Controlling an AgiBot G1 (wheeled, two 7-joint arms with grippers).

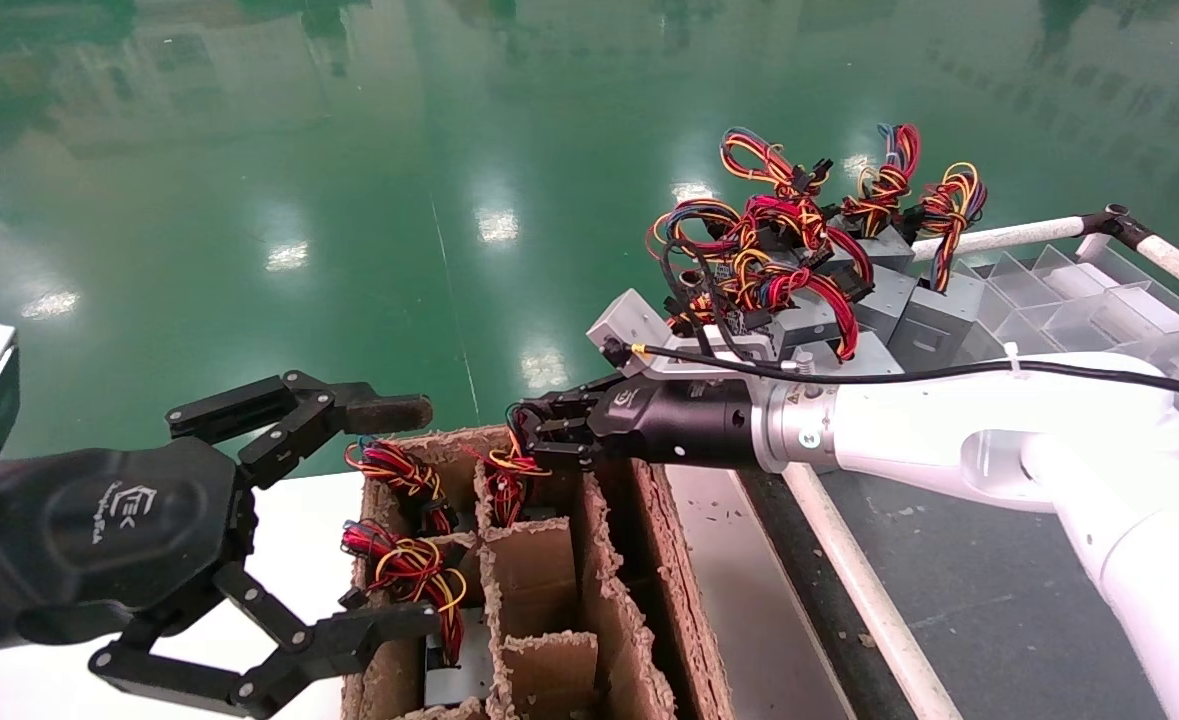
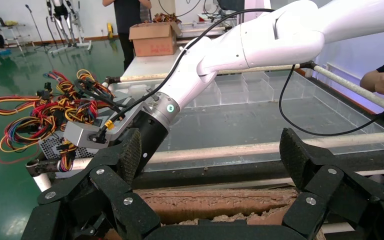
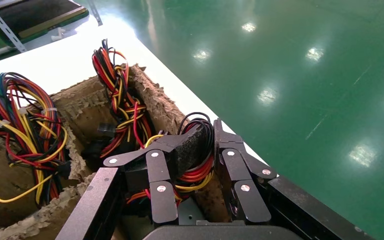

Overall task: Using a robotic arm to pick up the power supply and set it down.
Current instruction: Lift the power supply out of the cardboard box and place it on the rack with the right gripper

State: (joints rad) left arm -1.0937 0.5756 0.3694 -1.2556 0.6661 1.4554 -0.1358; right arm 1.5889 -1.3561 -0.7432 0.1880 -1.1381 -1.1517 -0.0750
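My right gripper [image 1: 537, 441] [image 3: 207, 144], on the white robotic arm [image 1: 949, 425], reaches over the far end of a divided cardboard box [image 1: 539, 570]. It is shut on the red, yellow and black wire loop [image 3: 194, 174] of a power supply [image 1: 509, 482] standing in a far compartment. A bit of grey metal casing [image 3: 190, 216] shows under the fingers. My left gripper [image 1: 394, 520] [image 2: 211, 152] hovers open at the box's left side, holding nothing.
Two more wired units [image 1: 394, 468] [image 1: 414, 572] stand in the box's left compartments. A pile of power supplies [image 1: 799, 270] [image 2: 55, 115] lies at the back right beside a clear divided tray [image 1: 1079, 300] and white rails [image 1: 999, 238]. A person's hand [image 2: 380, 80] is nearby.
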